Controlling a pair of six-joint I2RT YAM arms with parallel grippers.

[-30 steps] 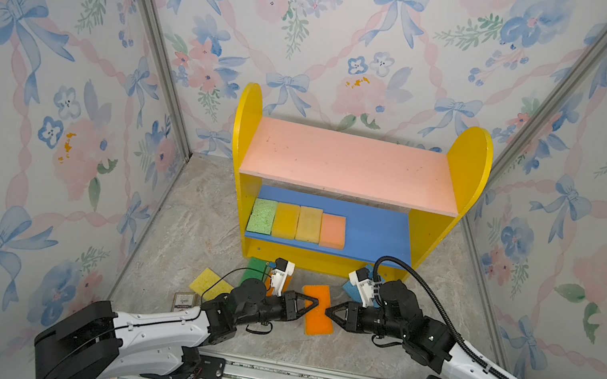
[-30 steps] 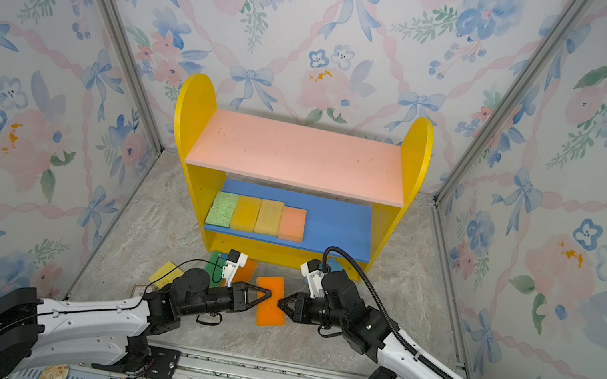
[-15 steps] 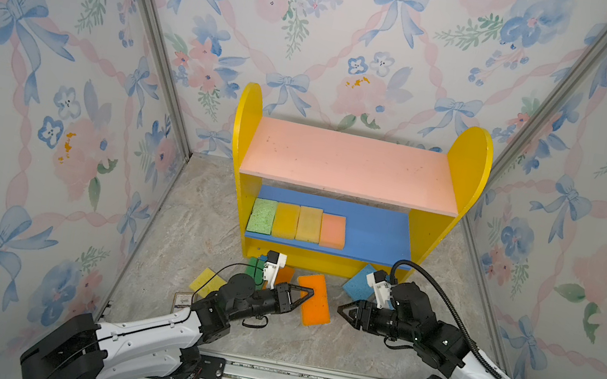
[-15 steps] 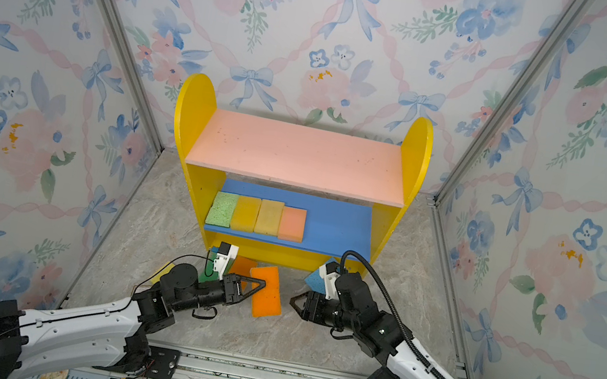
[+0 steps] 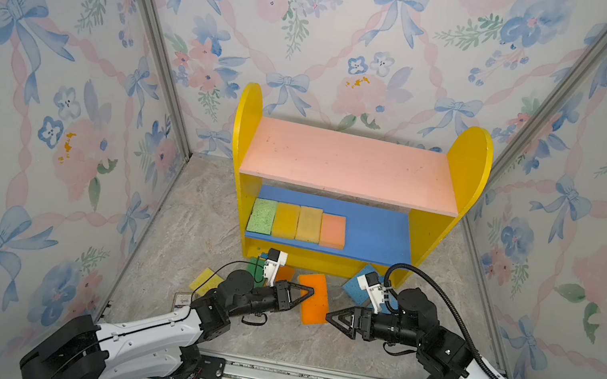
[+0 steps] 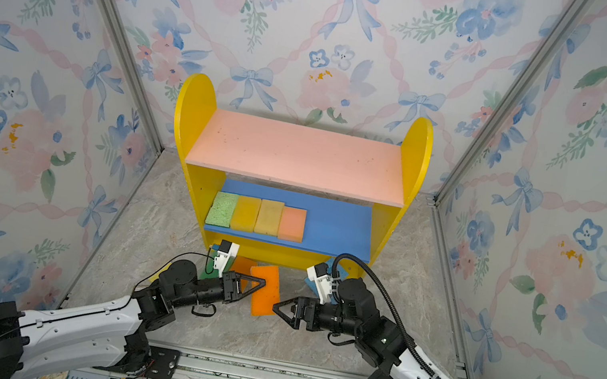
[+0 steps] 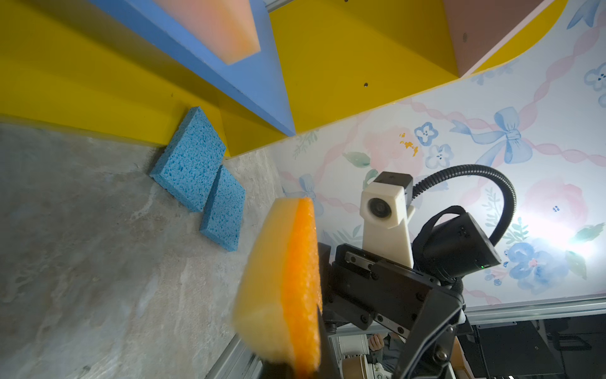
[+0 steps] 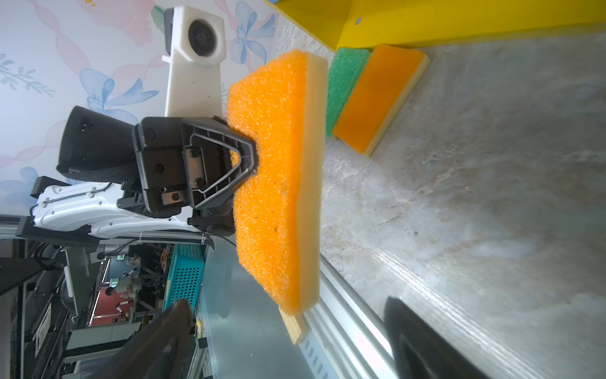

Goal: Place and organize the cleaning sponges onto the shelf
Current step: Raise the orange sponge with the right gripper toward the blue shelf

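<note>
A porous orange sponge point(image 5: 315, 306), pale yellow underneath, is pinched by left end effector point(image 5: 308, 292); right end effector point(image 5: 331, 319) gapes empty.

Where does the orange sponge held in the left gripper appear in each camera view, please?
In a top view: the orange sponge is low centre, in front of the shelf.
In a top view: low centre again, before the shelf.
Left wrist: close foreground, edge-on, yellow and orange layers showing.
Right wrist: mid-picture, orange face showing.
Shared landmark: the shelf's yellow frame.
</note>
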